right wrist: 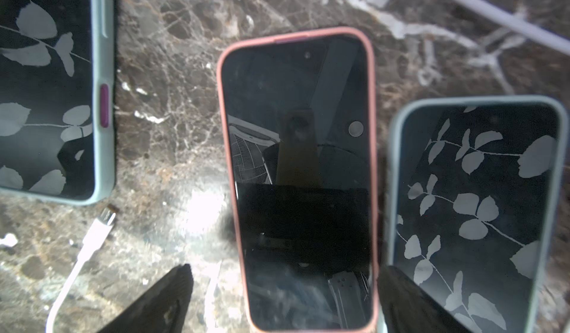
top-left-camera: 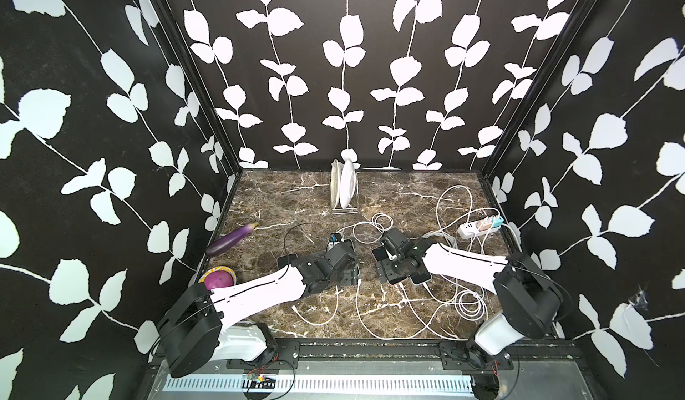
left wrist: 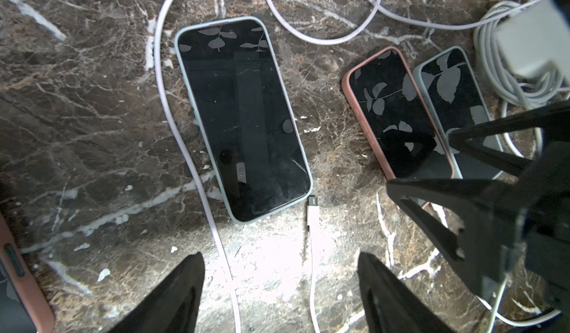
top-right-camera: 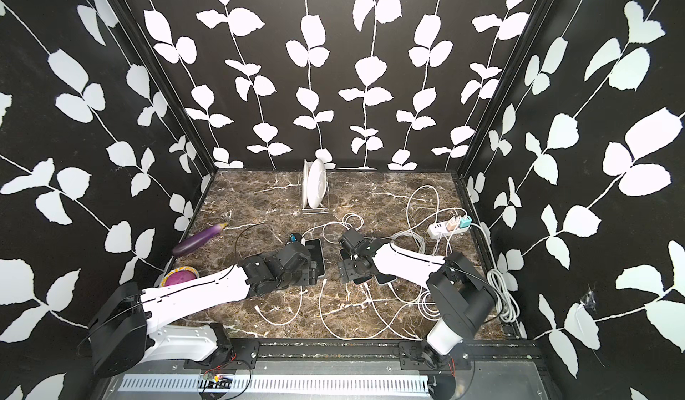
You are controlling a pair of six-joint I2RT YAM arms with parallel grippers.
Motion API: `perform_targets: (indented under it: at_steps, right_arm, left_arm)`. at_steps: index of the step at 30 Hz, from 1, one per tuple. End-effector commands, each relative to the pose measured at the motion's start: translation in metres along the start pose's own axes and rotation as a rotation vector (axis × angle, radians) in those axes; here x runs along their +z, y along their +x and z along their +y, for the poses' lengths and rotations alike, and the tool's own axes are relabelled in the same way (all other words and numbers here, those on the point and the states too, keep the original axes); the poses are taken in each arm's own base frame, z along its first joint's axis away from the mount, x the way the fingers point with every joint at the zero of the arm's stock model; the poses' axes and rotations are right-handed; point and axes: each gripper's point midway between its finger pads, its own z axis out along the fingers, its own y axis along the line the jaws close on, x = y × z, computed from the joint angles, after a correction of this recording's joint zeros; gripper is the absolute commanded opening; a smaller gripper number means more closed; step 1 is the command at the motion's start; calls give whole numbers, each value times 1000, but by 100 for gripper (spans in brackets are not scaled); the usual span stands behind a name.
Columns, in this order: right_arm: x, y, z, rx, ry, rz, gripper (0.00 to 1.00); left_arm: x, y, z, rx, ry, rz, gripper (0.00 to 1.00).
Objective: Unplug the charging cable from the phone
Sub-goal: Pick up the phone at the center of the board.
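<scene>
Four phones lie face up on the marble table. A pale-green-cased phone (left wrist: pixel 243 121) is below my left gripper (left wrist: pixel 280 285), which is open and holds nothing. A white charging cable's plug (left wrist: pixel 312 203) lies loose by that phone's bottom corner, and the cable runs between the fingers. My right gripper (right wrist: pixel 283 288) is open and straddles the lower end of a pink-cased phone (right wrist: pixel 299 161) without touching it. That phone's bottom port is out of frame. Another pale-cased phone (right wrist: pixel 475 192) lies beside it. In a top view both grippers (top-left-camera: pixel 348 274) (top-left-camera: pixel 385 270) hang low at mid-table.
White cables loop across the table front (top-left-camera: pixel 370 316) and coil at the right (top-left-camera: pixel 470 301). A power strip (top-left-camera: pixel 480 225) sits at the right edge, a plate rack (top-left-camera: pixel 344 190) at the back, an eggplant (top-left-camera: pixel 231 239) and a bowl (top-left-camera: pixel 218 277) at the left.
</scene>
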Motion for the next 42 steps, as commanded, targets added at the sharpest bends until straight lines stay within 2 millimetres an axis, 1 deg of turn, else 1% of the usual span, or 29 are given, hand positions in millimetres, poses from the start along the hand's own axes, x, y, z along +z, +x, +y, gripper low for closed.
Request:
perform_targets:
  at_steps: [1, 3, 8, 13, 16, 17, 19, 22, 25, 29, 36, 38, 42]
  right_arm:
    - [1, -7, 1, -9, -6, 17, 96]
    - [4, -7, 3, -11, -14, 31, 96]
    - [13, 4, 2, -1, -16, 64, 95]
    - [11, 8, 15, 2, -64, 71, 94]
    - [3, 3, 26, -9, -92, 59, 94]
    - [0, 1, 26, -12, -81, 54, 94]
    - [-6, -7, 20, -10, -41, 28, 94]
    - [-12, -22, 14, -3, -27, -15, 95]
    - [-12, -35, 10, -15, -4, -24, 95]
    - [-3, -47, 10, -26, 0, -23, 95]
    - [20, -53, 0, -24, 22, 18, 95]
    - [23, -53, -2, -10, 18, 6, 95]
    - [22, -50, -2, 3, 1, -4, 95]
  left_arm:
    - [1, 4, 7, 15, -20, -1, 80]
    - [-1, 3, 7, 15, -21, -6, 80]
    - [-2, 3, 9, 14, -24, -14, 80]
    - [-2, 4, 10, 16, -27, -12, 81]
    - [0, 4, 11, 16, -29, -12, 81]
    - [0, 4, 11, 16, -30, -11, 81]
    - [1, 3, 10, 16, -26, -11, 80]
    - [3, 6, 10, 12, -24, -6, 80]
    - [2, 6, 12, 9, -29, -12, 80]
    - [1, 5, 15, 4, -35, -16, 81]
    - [3, 7, 16, 2, -36, -9, 81]
    - [3, 7, 17, 2, -36, -10, 81]
    - [3, 7, 18, 5, -40, -6, 81]
